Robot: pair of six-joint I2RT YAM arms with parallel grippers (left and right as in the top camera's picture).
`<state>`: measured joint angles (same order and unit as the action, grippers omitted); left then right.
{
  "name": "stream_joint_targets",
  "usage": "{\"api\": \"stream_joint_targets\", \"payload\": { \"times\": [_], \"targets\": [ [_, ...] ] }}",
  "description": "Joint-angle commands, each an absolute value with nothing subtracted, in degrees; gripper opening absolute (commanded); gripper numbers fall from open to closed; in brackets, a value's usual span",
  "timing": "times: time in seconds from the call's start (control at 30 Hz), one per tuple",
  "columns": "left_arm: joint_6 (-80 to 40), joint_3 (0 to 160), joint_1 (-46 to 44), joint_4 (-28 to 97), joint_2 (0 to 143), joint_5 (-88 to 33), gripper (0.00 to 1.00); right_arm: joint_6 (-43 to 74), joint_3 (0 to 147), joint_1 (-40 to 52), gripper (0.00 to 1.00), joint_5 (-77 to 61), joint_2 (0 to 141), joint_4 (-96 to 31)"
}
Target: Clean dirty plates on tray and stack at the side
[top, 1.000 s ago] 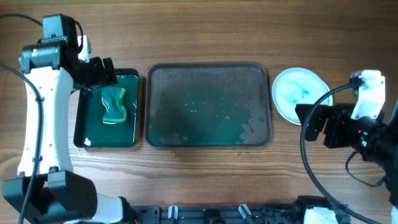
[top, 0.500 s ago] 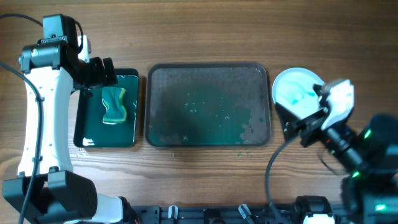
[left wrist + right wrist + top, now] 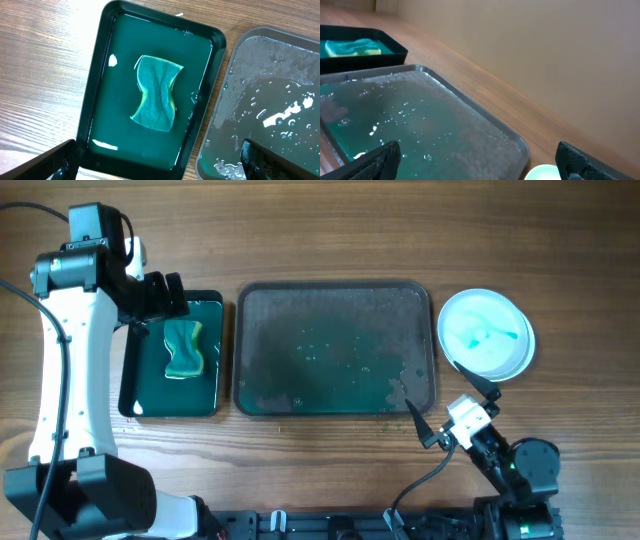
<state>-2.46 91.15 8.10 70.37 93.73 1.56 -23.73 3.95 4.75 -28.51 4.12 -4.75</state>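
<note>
A blue-smeared plate (image 3: 497, 356) sits on the table (image 3: 330, 220), right of the wet tray (image 3: 336, 284). The left fingers (image 3: 50, 164) and right fingers (image 3: 375, 161) are spread and empty.

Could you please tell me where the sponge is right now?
In the overhead view the sponge lies in the small black tray on the table's left side, directly left of the large grey tray.

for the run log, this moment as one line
tray: no plates; plate: right of tray, teal-smeared; sponge: small tray; left end effector: open; right end effector: open
</note>
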Motion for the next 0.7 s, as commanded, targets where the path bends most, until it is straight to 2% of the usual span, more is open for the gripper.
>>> {"api": "stream_joint_targets", "payload": {
  "times": [0.0,0.13,0.33,0.67],
  "targets": [
    [-2.57,91.53,8.12,70.35,93.86,0.69,1.00,-18.70,2.46,4.97,1.00,-26.92,2.02,-2.24],
    [-2.57,91.53,8.12,70.32,93.86,0.69,1.00,-3.99,0.27,5.02,1.00,-19.09,0.16,2.70],
    [-2.57,91.53,8.12,70.35,93.86,0.69,1.00,-10.55,0.30,4.97,1.00,-13.76,0.21,1.21],
    [-2.57,91.53,8.12,70.35,93.86,0.69,1.00,-10.50,0.30,4.97,0.99,-13.76,0.21,1.19]
  ]
}}
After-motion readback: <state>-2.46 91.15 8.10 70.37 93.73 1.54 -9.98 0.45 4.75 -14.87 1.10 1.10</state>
